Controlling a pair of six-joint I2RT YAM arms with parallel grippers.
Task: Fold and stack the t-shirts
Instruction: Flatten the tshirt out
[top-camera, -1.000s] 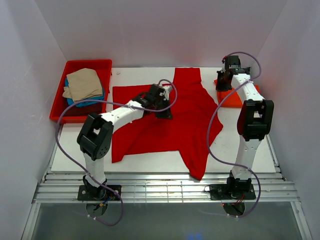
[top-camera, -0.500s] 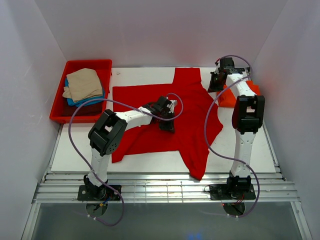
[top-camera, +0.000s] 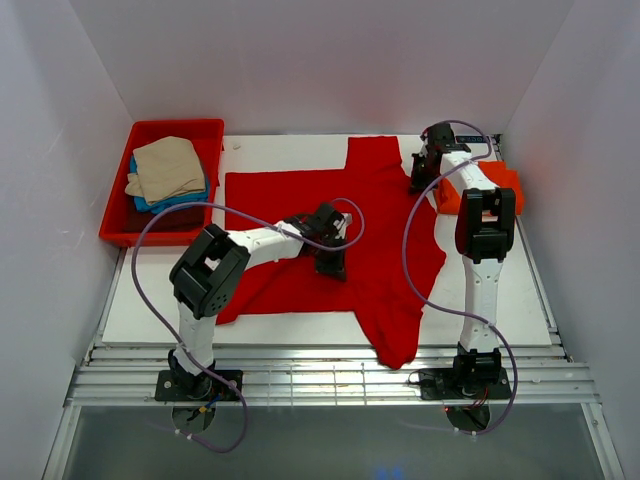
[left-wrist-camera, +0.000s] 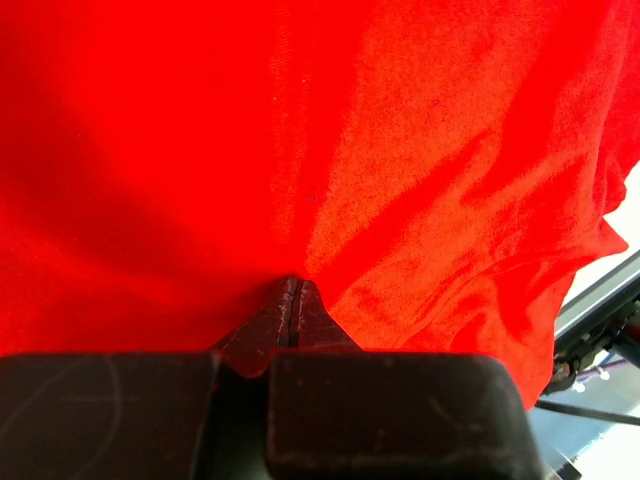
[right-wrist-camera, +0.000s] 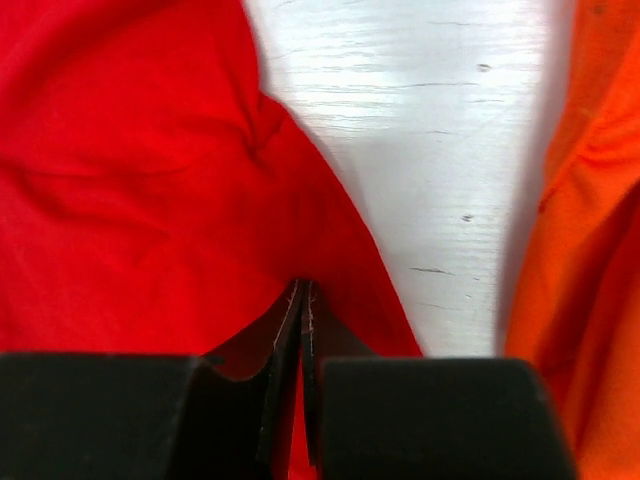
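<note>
Left gripper (left-wrist-camera: 293, 300) pinched tight on the bright red t-shirt (top-camera: 290, 195) spread all around its tips, right gripper (right-wrist-camera: 303, 300) likewise closed on that shirt's edge, orange-red t-shirt (right-wrist-camera: 590, 250) near, off to its right.

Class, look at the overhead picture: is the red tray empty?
No: the red tray holds a pile of cloth, with a beige t-shirt on top and a blue t-shirt showing beneath it.

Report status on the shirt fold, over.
Left gripper shut on red shirt, mid-cloth. Right gripper shut on its right edge. Orange shirt beside it, apart.
</note>
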